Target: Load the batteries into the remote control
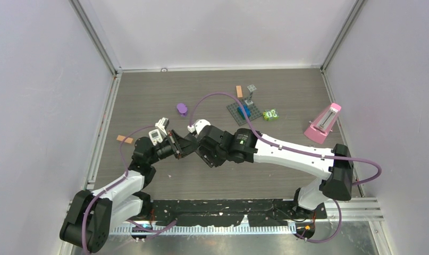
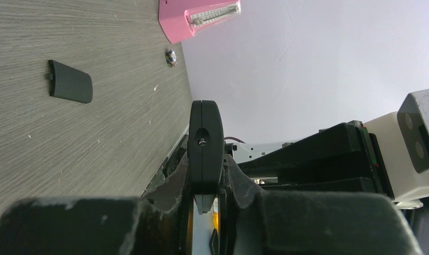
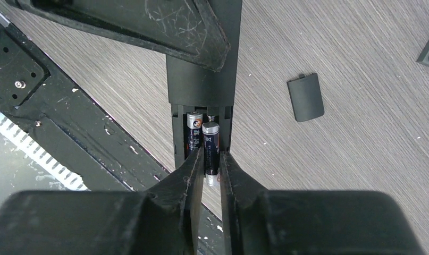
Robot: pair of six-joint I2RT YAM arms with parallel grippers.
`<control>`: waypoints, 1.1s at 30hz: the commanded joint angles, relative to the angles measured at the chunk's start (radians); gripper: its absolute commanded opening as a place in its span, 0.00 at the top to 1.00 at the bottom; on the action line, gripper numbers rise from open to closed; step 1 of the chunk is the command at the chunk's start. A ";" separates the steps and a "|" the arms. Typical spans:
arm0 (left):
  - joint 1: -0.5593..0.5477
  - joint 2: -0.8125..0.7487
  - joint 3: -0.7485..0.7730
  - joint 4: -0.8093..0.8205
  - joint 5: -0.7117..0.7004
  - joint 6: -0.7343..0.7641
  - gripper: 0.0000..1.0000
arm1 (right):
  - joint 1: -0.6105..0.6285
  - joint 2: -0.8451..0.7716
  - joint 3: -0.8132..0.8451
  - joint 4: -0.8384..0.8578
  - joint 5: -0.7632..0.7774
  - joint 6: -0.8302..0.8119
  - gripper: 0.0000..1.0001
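Two batteries show in the open compartment of the remote, and only the right wrist view shows them. The seated battery lies in the left slot. The second battery lies at the right slot, and I cannot tell whether it is fully down. The right claw is nearly closed, its fingers pressed to both sides of that second battery.

The left wrist view shows the remote edge-on, clamped in the tightly closed left claw. The compartment is out of sight in that view.

The loose battery cover lies flat on the table, apart from the remote. A pink metronome stands near the right edge.

From overhead both claws meet above the middle of the table, slightly toward its left edge. The remote and batteries cannot be made out among the dark parts there.
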 commanded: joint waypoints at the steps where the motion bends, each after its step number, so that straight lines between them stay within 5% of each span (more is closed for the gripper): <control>1: -0.006 0.000 0.017 0.102 0.026 -0.019 1.00 | 0.005 0.010 0.045 0.007 -0.004 0.000 0.75; 14: -0.006 0.030 0.012 0.103 0.007 -0.026 1.00 | -0.009 -0.033 0.106 -0.016 0.006 0.056 0.64; 19: -0.006 0.028 0.007 0.119 -0.037 -0.082 1.00 | -0.063 -0.123 0.066 0.008 0.029 0.135 0.49; 26: -0.006 -0.039 0.035 0.103 -0.109 -0.250 1.00 | -0.135 -0.386 -0.187 0.252 0.046 0.349 0.30; 33: -0.006 -0.187 0.107 -0.093 -0.205 -0.317 1.00 | -0.148 -0.546 -0.362 0.523 0.090 0.487 0.16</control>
